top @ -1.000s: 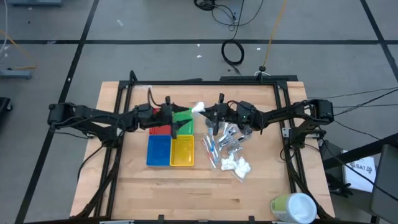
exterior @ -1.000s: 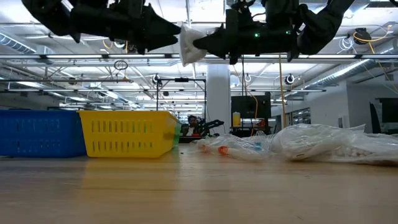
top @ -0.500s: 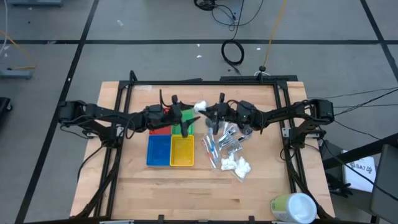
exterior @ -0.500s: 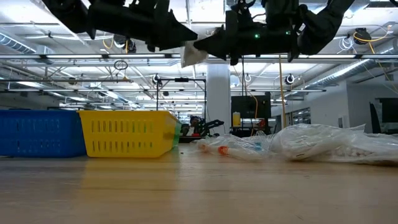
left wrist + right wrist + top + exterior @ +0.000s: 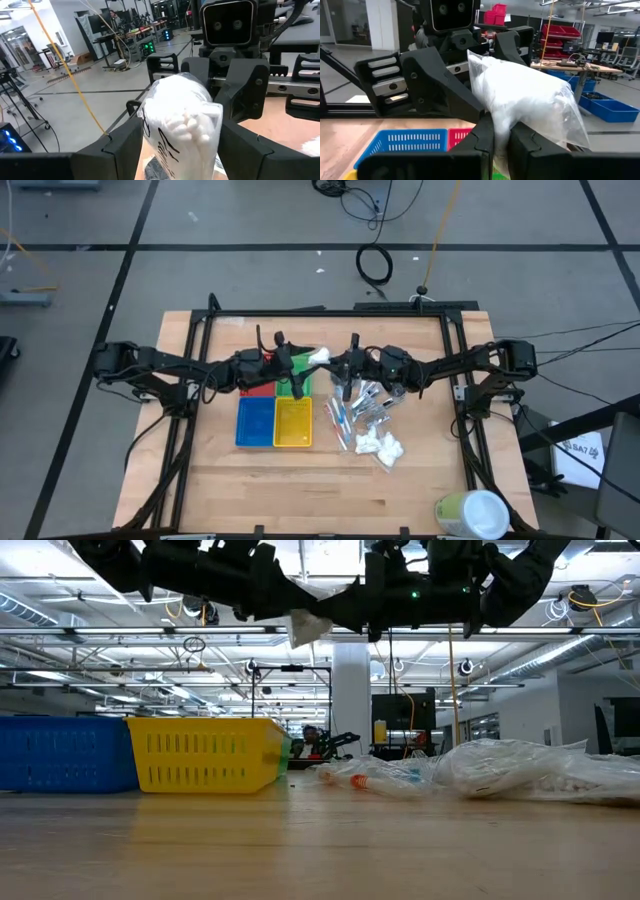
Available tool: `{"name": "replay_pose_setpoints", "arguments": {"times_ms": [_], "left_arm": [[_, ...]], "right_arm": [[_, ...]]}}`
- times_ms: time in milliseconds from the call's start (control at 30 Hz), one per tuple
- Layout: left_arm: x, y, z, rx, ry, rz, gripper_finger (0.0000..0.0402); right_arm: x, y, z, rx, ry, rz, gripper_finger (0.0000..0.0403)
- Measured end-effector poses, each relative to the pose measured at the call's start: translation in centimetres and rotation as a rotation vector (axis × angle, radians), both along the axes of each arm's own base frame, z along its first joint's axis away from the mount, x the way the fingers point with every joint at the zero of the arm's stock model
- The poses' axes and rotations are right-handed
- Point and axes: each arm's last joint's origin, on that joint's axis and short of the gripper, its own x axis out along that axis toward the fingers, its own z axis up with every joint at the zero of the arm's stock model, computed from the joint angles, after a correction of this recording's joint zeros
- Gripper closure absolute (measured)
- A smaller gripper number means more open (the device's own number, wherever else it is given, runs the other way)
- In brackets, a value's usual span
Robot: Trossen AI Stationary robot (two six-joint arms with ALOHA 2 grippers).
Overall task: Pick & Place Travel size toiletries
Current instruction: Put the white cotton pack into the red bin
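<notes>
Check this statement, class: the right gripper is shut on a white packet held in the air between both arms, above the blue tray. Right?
One thing is wrong. The white packet pinched by the right gripper hangs by the green tray, not the blue tray, as the high view shows. The left gripper brackets it, open.

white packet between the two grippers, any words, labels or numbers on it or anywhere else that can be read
White packet, pinched by the right gripper and standing between the left gripper's open fingers: black marks on the clear wrap, too blurred to read.
White label at the right edge of the high view: dark print, too small to read.
No other legible text.
</notes>
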Motion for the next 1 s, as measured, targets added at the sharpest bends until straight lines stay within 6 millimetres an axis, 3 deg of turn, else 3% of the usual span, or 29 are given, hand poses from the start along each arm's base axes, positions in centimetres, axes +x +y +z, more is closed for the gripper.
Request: {"name": "replay_pose_setpoints", "arguments": {"times_ms": [233,533,767,867,1000], "left_arm": [[0.0,-0.2,0.0,0.042,0.013,-0.052,0.0181],[0.0,-0.2,0.0,0.048,0.016,-0.059,0.0295],[0.0,-0.1,0.0,0.062,0.021,-0.057,0.0354],[-0.1,-0.2,0.2,0.091,0.027,-0.057,0.0371],[-1.0,-0.2,1.1,0.117,0.035,-0.032,0.0383]], "right_arm": [[0.0,0.0,0.0,0.000,0.004,0.002,0.0385],[0.0,0.0,-0.1,0.002,0.016,-0.004,0.0385],[0.0,-0.1,-0.3,0.005,0.036,-0.012,0.0381],[0.0,-0.1,-0.4,0.007,0.054,-0.019,0.0360],[0.0,-0.1,-0.8,0.014,0.105,-0.029,0.0299]]}}
